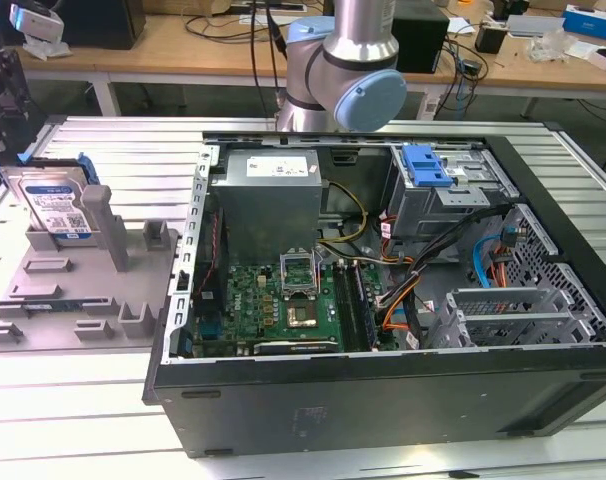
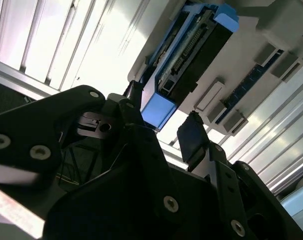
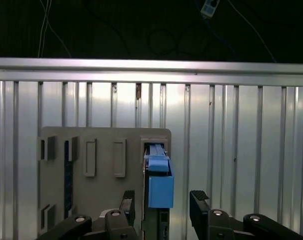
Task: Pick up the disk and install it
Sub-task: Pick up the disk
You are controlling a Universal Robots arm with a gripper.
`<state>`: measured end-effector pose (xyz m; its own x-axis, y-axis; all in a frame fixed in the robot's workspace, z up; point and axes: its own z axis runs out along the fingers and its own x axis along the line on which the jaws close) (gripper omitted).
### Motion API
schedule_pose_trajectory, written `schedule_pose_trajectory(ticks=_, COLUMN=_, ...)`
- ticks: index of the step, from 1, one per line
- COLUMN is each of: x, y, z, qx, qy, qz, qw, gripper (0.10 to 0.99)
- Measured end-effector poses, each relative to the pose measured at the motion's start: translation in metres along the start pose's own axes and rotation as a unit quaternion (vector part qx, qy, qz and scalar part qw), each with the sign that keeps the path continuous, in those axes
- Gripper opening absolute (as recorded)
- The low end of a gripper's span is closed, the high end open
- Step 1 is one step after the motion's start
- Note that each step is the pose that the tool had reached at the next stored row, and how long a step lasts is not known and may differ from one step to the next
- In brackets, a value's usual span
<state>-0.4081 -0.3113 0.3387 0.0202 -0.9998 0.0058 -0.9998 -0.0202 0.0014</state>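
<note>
The disk (image 1: 53, 205) stands on edge in a slot of a grey holder plate (image 1: 83, 300) at the exterior view's left. It is silver with a blue-and-white label and a blue carrier bracket. In both wrist views my gripper (image 3: 163, 201) is open. Its two black fingers (image 3: 127, 202) flank the blue end of the disk (image 3: 160, 187) with a gap on each side, touching nothing. The second wrist view shows the disk's connector edge (image 2: 184, 60) beyond the fingers (image 2: 191, 137).
An open computer case (image 1: 383, 400) lies at the exterior view's centre and right, with a grey power-supply box (image 1: 268, 195), a motherboard (image 1: 273, 300), a drive cage with a blue latch (image 1: 426, 165) and loose cables. The arm's base (image 1: 338, 70) rises behind it. The table (image 1: 83, 420) is ribbed metal.
</note>
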Motion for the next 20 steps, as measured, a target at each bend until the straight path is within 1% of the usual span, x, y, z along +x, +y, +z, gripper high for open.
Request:
schedule_pose_trajectory(ticks=1, x=-0.0001, y=0.0006, z=0.0024, qx=-0.0006, qy=0.0000, qz=0.000, qw=1.0000, gripper=0.557)
schedule_pose_trajectory(ticks=7, x=-0.0001, y=0.0009, z=0.0074, qx=-0.0030, qy=-0.0001, qz=0.000, qw=1.0000, gripper=0.557)
schedule_pose_trajectory(ticks=20, x=-0.0001, y=0.0023, z=0.0164, qx=-0.0041, qy=-0.0001, qz=0.000, qw=1.0000, gripper=0.557)
